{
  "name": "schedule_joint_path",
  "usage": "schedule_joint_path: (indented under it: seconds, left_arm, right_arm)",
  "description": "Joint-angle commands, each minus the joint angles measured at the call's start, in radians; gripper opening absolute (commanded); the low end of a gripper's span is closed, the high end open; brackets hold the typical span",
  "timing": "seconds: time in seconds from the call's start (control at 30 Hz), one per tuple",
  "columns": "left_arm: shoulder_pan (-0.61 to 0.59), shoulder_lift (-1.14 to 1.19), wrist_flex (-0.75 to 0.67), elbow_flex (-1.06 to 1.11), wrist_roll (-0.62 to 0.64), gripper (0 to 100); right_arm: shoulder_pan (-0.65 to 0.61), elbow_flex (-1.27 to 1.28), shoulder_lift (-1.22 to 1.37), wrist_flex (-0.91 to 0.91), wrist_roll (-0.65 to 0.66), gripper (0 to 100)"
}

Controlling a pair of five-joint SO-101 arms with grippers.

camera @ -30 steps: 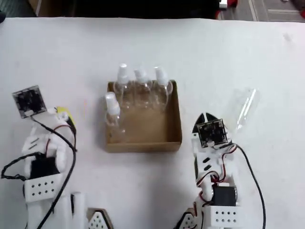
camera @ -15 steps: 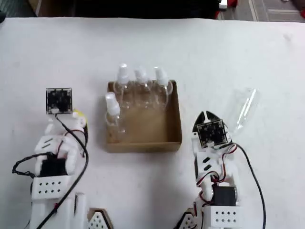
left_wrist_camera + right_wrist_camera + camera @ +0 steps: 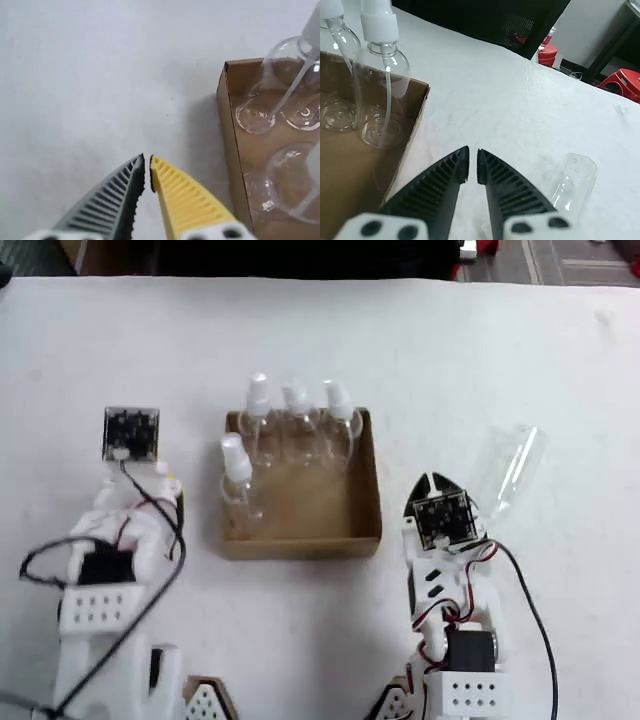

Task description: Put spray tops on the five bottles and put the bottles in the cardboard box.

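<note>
The cardboard box (image 3: 370, 525) sits mid-table and holds several clear bottles with white spray tops (image 3: 295, 420): three along its far wall and one (image 3: 236, 480) by its left wall. A clear bottle without a top (image 3: 510, 468) lies on its side on the table right of the box, also in the right wrist view (image 3: 570, 182). My left gripper (image 3: 147, 173), grey and yellow, is shut and empty over bare table left of the box (image 3: 226, 125). My right gripper (image 3: 472, 165), black, is shut and empty between the box corner (image 3: 417, 107) and the lying bottle.
The white table (image 3: 450, 350) has open room behind the box and on both sides. Its far edge meets a dark floor with red stools (image 3: 625, 82) beyond. Both arm bases stand at the near edge.
The left arm has swung right and forward, toward the box's left side. The right arm, the box and the bottles have stayed put.
</note>
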Motion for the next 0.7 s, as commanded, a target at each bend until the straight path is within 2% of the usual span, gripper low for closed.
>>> schedule_joint_path:
  seconds: [0.0, 0.2, 0.43, 0.57, 0.67]
  left_arm:
    - [0.008, 0.282, 0.003, -0.17, -0.008, 2]
    - [0.007, 0.509, 0.003, -0.285, -0.006, 2]
    - [0.007, 0.479, 0.003, -0.285, -0.005, 2]
    - [0.007, 0.44, -0.012, -0.256, 0.06, 2]
    - [0.005, 0.407, -0.052, -0.215, 0.063, 2]
  right_arm:
    - [0.002, 0.009, -0.007, -0.022, 0.014, 1.7]
    - [0.01, 0.009, -0.013, -0.024, 0.015, 1.7]
    - [0.047, -0.08, -0.005, 0.05, 0.009, 1.7]
    - [0.048, -0.164, -0.004, 0.136, 0.008, 1.7]
    - [0.045, -0.218, -0.004, 0.182, 0.006, 1.7]
